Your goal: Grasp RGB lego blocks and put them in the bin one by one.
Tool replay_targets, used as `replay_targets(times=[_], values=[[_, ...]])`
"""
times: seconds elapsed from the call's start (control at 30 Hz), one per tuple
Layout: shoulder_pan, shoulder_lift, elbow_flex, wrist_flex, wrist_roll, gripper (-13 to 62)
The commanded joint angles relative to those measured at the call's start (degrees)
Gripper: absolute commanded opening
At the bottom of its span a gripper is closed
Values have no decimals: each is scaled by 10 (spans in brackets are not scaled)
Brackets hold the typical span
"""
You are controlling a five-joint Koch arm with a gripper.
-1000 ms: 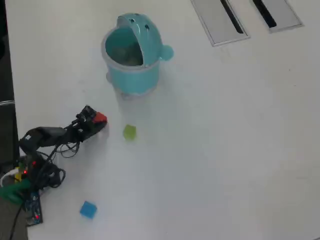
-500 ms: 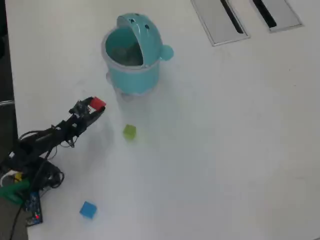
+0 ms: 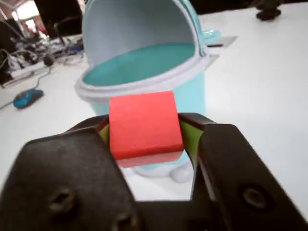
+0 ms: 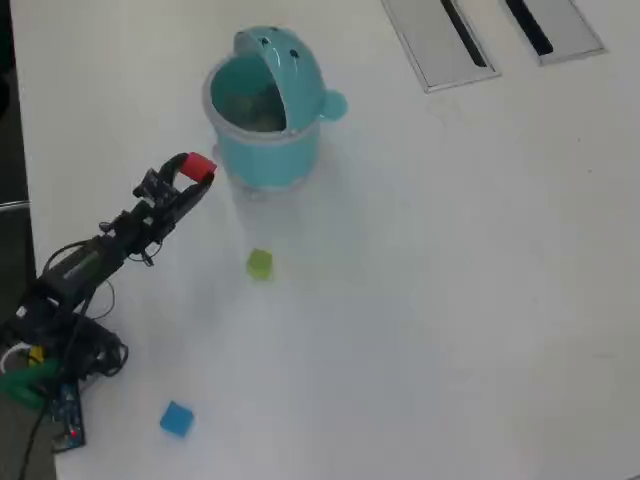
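Note:
My gripper (image 3: 144, 132) is shut on the red block (image 3: 144, 124), held between its black jaws just short of the bin's rim. The teal-blue bin (image 3: 192, 94) stands right ahead with its domed lid swung open and its inside showing. In the overhead view the gripper (image 4: 192, 172) holds the red block (image 4: 201, 166) just left of the bin (image 4: 285, 160). The yellow-green block (image 4: 260, 264) lies on the white table below the bin. The blue block (image 4: 176, 418) lies near the bottom left.
Two flat grey panels (image 4: 440, 45) with dark slots are set in the table at the top right. The arm's base and wires (image 4: 50, 350) fill the lower left corner. A blue mouse (image 3: 26, 97) and cables lie at the far left in the wrist view.

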Motion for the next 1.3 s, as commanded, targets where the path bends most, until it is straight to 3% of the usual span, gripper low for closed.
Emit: replay_targets(times=[0.0,0.8,1.27], values=[[0,-10,-123,14,-1,192],[-18,-229,-455,98,-8,192],[-20,-432,-723,148,-8,192]])
